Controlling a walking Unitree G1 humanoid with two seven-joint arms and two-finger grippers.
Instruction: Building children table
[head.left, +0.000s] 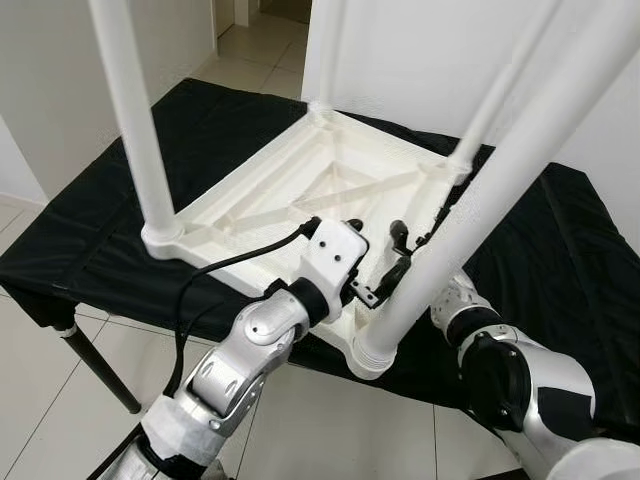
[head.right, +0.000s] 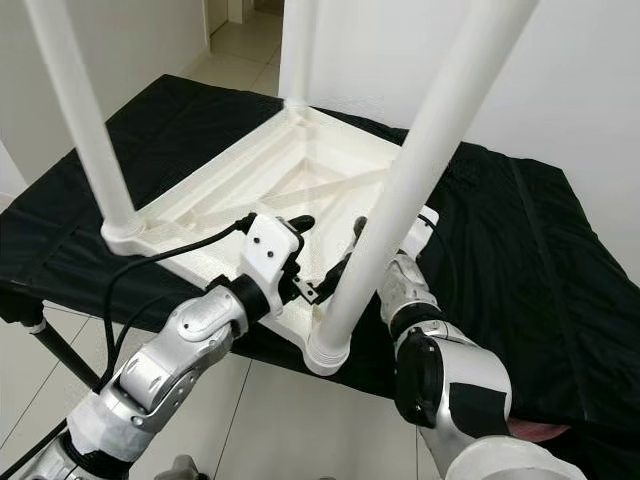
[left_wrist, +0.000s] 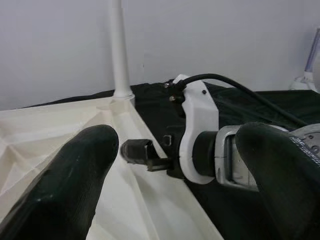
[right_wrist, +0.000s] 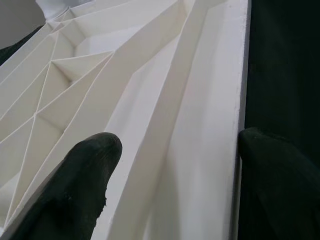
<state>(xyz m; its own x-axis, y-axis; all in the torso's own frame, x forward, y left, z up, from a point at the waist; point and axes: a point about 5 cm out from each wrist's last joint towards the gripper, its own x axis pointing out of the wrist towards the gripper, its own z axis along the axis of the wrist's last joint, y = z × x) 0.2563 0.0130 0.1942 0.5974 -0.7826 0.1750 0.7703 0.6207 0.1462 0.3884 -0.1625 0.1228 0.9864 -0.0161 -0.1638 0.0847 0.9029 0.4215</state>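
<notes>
i've got the left claw (head.left: 385, 262) low in the centre of the head view, its two black fingers spread wide with nothing between them, reaching over the near edge of the children table (head.left: 300, 190), which lies upside down across the middle of the frame with its ribbed underside showing. the right claw (right_wrist: 175, 185) is also spread wide; in its wrist view one finger (right_wrist: 75, 185) sits over the white underside and the other finger (right_wrist: 280, 180) sits out past the table's rim over the dark cloth, so it straddles the rim without clamping it as far as i can tell. the two claws face each other near the closest corner, just beside the near leg (head.left: 480, 200) that rises toward the upper right. three more legs stand in the other corners, so i judge the build almost finished. everything rests on the counter (head.left: 90, 240) under a black cloth. my worry: that near leg cuts across my head view and hides the right claw, so any closing or pushing there is half blind; a nudge could loosen the leg in its socket or slide the table toward the counter's near edge, which its corner already meets.
</notes>
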